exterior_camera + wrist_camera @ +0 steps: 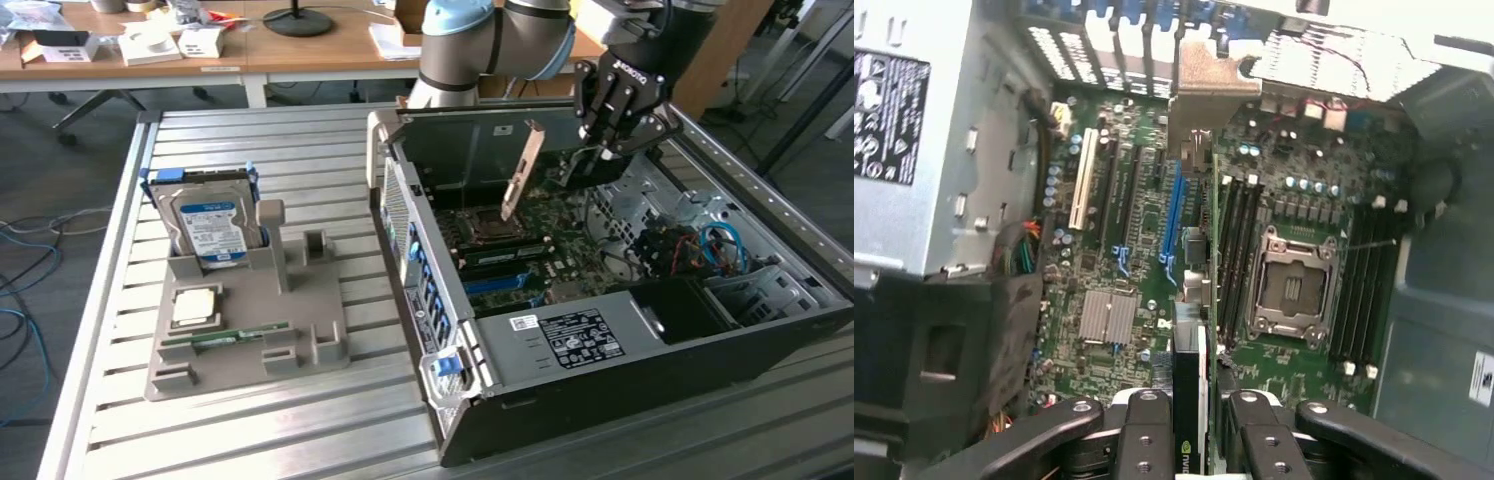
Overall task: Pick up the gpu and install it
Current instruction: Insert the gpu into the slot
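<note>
My gripper (597, 150) hangs above the open computer case (667, 375), shut on the gpu (523, 170). The gpu is a thin card that tilts down toward the motherboard (534, 265), its metal bracket end farthest from the fingers. In the wrist view the gpu (1192, 380) runs edge-on away from my gripper (1192, 415), between the two black fingers (1144, 435), to its bracket (1204, 85) near the case's rear slots. It hovers well above the motherboard (1104, 260), roughly in line with a long blue slot (1172, 215) and beside the empty processor socket (1292, 285).
On the slatted table at the exterior view's left, a grey fixture tray (314, 310) holds an upright hard drive (214, 225), a processor chip (198, 305) and a green memory stick (240, 335). The power supply (914, 150) and cables (714, 245) crowd the case interior.
</note>
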### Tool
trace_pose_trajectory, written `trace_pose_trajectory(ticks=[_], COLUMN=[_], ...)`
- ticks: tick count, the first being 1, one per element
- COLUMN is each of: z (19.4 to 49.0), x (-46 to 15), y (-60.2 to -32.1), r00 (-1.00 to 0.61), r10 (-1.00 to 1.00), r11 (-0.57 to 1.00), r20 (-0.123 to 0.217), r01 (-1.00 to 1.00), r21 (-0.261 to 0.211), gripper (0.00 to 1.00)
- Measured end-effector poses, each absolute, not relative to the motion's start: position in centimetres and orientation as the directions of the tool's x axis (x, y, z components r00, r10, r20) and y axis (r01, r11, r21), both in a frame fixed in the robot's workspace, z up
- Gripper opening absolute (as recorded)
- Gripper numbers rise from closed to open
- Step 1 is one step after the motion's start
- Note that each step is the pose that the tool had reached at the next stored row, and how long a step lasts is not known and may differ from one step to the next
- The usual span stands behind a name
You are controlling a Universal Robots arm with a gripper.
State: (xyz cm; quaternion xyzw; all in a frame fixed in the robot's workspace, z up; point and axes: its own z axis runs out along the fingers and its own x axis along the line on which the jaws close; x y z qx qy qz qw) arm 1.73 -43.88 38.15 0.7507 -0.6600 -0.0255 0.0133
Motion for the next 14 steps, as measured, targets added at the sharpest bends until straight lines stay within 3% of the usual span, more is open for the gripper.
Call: trace_pose_trajectory(ticks=[8,14], z=[38.15,38.03], x=[1.72,1.51], y=[-43.88,-43.88], r00=[0.107,0.099], r10=[-0.994,-0.995], r11=[-0.108,-0.099], r20=[-0.021,-0.019], r01=[-0.993,-0.995], r21=[0.053,0.01], gripper=[0.26,0.26])
